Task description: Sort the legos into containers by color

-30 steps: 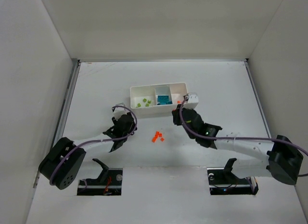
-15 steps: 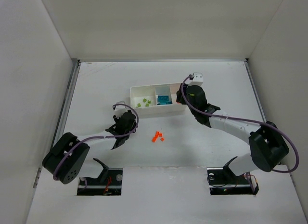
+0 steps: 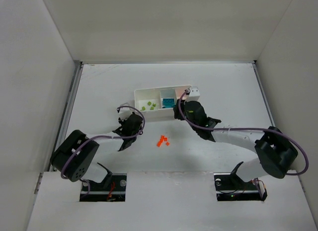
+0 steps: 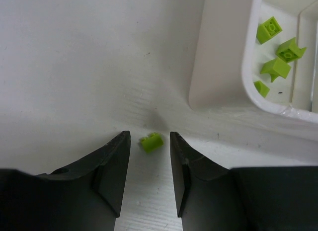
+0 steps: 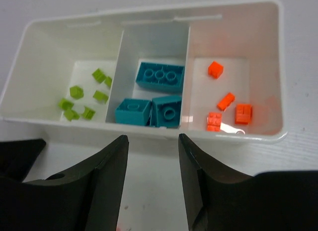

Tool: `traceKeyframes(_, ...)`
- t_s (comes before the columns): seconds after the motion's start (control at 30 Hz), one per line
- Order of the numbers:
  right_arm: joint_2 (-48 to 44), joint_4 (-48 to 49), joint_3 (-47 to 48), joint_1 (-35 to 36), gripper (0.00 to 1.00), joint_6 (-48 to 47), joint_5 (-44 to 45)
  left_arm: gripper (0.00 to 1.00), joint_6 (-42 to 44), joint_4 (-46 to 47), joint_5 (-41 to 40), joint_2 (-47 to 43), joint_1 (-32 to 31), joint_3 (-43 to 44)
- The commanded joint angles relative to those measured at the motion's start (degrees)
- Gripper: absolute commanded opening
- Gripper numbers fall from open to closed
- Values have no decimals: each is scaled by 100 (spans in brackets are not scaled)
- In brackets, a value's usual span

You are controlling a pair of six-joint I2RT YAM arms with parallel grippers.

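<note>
Here the left gripper (image 4: 149, 135), black fingers spread, straddles a small lime green plastic brick (image 4: 151, 142) on the white table (image 4: 74, 67), just beside the white plastic tray (image 4: 218, 52). It should centre, lower squarely and close gently. The right gripper (image 5: 153, 140) hangs open, empty.

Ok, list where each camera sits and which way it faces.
Top external: above and behind the bases, looking down at the table; left arm and right arm show.
Left wrist: looks down past its fingers at a loose lime brick by the tray.
Right wrist: looks past its fingers into the tray's three compartments.
Shared: both wrist views show the tray's lime bricks.
</note>
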Motion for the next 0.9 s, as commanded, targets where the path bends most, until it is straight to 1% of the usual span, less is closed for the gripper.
traceKeyframes(0.0,-230,438,-151,167,50,141,236,33,-138,97,-170,149,-44,163)
traceKeyframes(0.2,-388,438,-300,202,50,185,324,25,-156,10,-249,184,-167,198)
traceKeyframes(0.4,-757,438,-529,255,50,351,350,19,-165,-131,-336,149,-299,180)
traceKeyframes(0.53,-924,438,-731,360,50,510,376,14,-147,-245,-363,-8,-334,101)
traceKeyframes(0.63,-977,429,-889,492,50,624,429,12,-138,-359,-363,-359,-387,-4)
traceKeyframes(0.77,-863,342,-1039,746,50,738,464,11,-138,-772,-363,-1106,-527,4)
traceKeyframes(0.87,-696,219,-1083,992,45,791,499,11,-112,-1150,-363,-1625,-668,206)
